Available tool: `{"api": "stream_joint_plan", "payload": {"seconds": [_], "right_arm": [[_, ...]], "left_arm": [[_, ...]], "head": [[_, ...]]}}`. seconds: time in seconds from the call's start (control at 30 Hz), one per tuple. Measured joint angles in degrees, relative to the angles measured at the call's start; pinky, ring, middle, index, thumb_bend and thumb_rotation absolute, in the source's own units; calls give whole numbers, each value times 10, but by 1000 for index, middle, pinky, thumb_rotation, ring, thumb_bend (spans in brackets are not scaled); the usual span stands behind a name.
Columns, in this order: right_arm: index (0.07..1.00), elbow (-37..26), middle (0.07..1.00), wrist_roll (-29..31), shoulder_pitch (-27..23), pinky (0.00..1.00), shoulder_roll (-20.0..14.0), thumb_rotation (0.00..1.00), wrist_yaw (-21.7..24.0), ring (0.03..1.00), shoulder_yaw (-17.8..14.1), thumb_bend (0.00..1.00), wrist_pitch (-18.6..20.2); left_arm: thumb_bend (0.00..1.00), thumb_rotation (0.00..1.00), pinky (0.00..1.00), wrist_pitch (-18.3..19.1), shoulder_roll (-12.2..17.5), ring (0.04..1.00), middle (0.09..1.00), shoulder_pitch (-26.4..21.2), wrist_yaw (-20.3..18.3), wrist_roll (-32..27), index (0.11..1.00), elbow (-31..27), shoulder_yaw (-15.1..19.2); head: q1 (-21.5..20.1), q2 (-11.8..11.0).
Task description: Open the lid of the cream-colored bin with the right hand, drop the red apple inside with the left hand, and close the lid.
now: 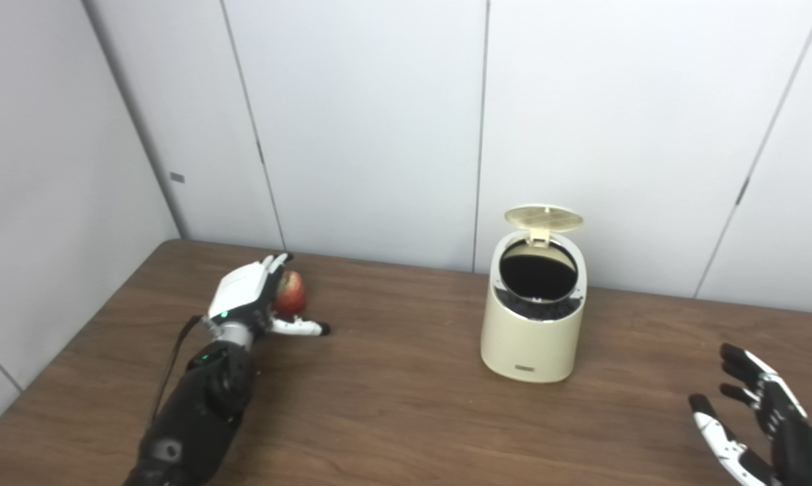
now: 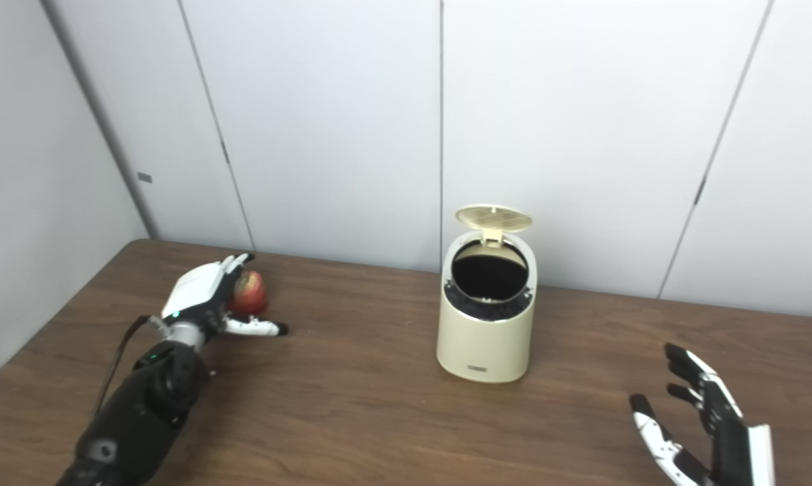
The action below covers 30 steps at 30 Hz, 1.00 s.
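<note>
1. Left hand (image 1: 247,293), left of centre: set against the red apple (image 1: 291,291), fingers reaching along its left and far side, thumb reaching along the table below it. The fingers do not yet clasp the fruit; the apple appears to rest on the wooden table (image 1: 392,405).
2. Red apple, left of centre, well apart from the bin: it lies between the fingers on the far side and the thumb on the near side, most of its right face exposed. Judged firm, smooth, rounded and moderately light, it may roll or slip under a loose hold; best taken around its widest girth, fingers opposite the thumb.
3. Cream-colored bin (image 1: 532,331), right of centre: upright on the table, its lid (image 1: 543,217) raised at the rear hinge, the dark round mouth open and facing upward and toward the camera.
4. Right hand (image 1: 760,422), lower right corner: fingers released and apart, holding nothing, well apart from the bin.
</note>
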Motion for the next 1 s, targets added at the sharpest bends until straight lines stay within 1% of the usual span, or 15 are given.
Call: {"api": "stream_joint_plan", "payload": {"seconds": [0.03, 0.13, 0.2, 0.23, 0.27, 0.4, 0.47, 0.57, 0.67, 0.77, 0.83, 0.9, 0.97, 1.0], "right_arm": [[766, -2, 800, 6, 2, 675, -1, 507, 4, 794, -1, 154, 1], [734, -11, 769, 13, 10, 608, -4, 601, 12, 759, -3, 185, 6], [707, -13, 745, 14, 12, 563, -4, 658, 13, 729, -5, 242, 9], [694, -13, 733, 15, 12, 546, -4, 674, 14, 716, -8, 268, 10], [682, -13, 717, 17, 12, 521, -4, 685, 14, 693, -11, 293, 11], [668, -11, 695, 28, 12, 479, -3, 707, 15, 663, -18, 363, 13], [665, -11, 692, 33, 12, 473, -3, 722, 17, 659, -19, 365, 14], [652, -9, 683, 33, 11, 460, -4, 763, 17, 652, -19, 405, 14], [647, -8, 681, 32, 10, 453, -4, 790, 17, 651, -20, 447, 14], [644, -7, 675, 31, 9, 445, -4, 794, 17, 642, -20, 462, 13], [638, -6, 665, 32, 8, 431, -4, 789, 17, 627, -20, 483, 13], [635, -6, 661, 32, 8, 423, -4, 802, 17, 621, -21, 503, 13], [637, -6, 662, 31, 8, 424, -4, 815, 17, 625, -21, 517, 13], [634, -6, 662, 30, 8, 421, -4, 820, 17, 624, -21, 534, 13]], "left_arm": [[1000, 398, 1000, 3, -2, 1000, 995, -4, 2, 1, 984, 3, -2], [1000, 394, 1000, 10, -4, 1000, 994, -12, 9, 3, 982, 13, -11], [1000, 388, 1000, 16, -5, 1000, 992, -18, 16, 4, 981, 24, -12], [1000, 392, 1000, 18, -5, 1000, 992, -20, 23, 5, 982, 26, -13], [1000, 395, 1000, 20, -6, 1000, 990, -20, 28, 7, 981, 26, -15], [1000, 388, 1000, 33, -7, 1000, 994, -21, 34, 14, 984, 30, -20], [1000, 410, 1000, 43, -7, 1000, 996, -23, 34, 17, 986, 33, -24], [1000, 421, 1000, 58, -7, 1000, 1000, -26, 34, 24, 991, 41, -32], [1000, 406, 1000, 67, -7, 1000, 996, -28, 34, 24, 986, 41, -34], [1000, 369, 994, 71, -6, 989, 978, -29, 35, 24, 969, 43, -36], [1000, 324, 918, 74, -6, 958, 955, -29, 36, 24, 945, 43, -36], [1000, 285, 775, 80, -6, 911, 927, -30, 37, 24, 914, 43, -36], [1000, 245, 708, 85, -6, 865, 896, -32, 36, 23, 886, 43, -36], [1000, 202, 661, 87, -6, 814, 861, -32, 36, 23, 858, 43, -36]], "head": [[0, 0], [28, -7], [41, -10], [41, -10], [43, -11], [54, -12], [55, -14], [61, -16], [61, -16], [59, -16], [60, -17], [58, -16], [56, -15], [56, -15]]}}
